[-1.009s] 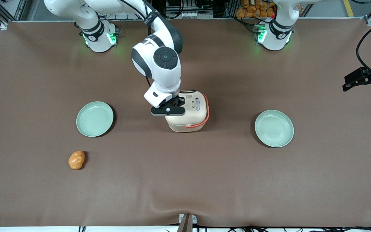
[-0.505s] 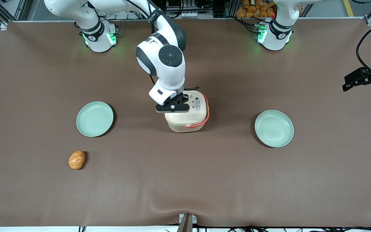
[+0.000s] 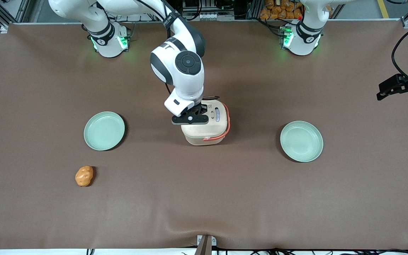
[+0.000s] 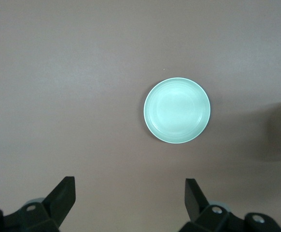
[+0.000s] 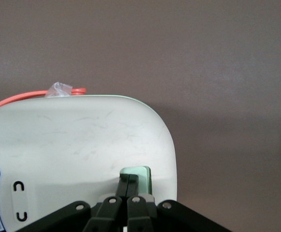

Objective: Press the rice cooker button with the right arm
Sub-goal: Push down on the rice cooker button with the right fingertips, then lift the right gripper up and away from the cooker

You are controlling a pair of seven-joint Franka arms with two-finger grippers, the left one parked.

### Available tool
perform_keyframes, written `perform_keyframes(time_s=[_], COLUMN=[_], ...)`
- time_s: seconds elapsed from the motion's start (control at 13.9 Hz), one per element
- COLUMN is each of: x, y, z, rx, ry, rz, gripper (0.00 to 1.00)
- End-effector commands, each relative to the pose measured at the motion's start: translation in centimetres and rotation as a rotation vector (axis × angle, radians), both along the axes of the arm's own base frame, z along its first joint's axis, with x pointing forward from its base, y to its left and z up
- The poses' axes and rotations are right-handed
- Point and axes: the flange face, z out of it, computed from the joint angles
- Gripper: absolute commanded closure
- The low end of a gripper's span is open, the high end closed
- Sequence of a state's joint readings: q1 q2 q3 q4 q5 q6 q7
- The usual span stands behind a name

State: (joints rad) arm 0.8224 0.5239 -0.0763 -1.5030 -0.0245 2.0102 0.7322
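Right arm [image 3: 177,71] barely shifted over last half second. Jaws pinched together, gripper [image 5: 128,186] tip down on rice cooker [image 3: 205,124] green button [image 5: 141,175]. Press likely underway.

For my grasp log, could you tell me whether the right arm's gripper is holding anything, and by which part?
Nothing is held. The gripper, fingers shut together, has its fingertips on the pale green button at the edge of the rice cooker lid.

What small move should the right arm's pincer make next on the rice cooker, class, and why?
Probably press straight down a little. The shut pincer has its tips on the pale green button at the edge of the rice cooker lid, and the lid looks closed.
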Motion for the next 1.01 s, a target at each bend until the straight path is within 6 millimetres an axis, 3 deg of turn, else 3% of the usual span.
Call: perform_keyframes(time_s=[0.0, 0.14, 0.29, 0.58, 0.94], x=[0.6, 0.8, 1.5, 0.8, 1.5], y=[0.0, -0.3, -0.9, -2.1, -5.2], z=[-4.6, -4.2, -2.5, 4.1, 9.9], rx=[-0.013, -0.016, 0.002, 0.035, 0.047], ry=[0.009, 0.011, -0.001, 0.030, 0.040], rz=[-0.018, -0.023, -0.033, -0.059, -0.098], gripper=[1.00, 1.00, 1.00, 1.00, 1.00])
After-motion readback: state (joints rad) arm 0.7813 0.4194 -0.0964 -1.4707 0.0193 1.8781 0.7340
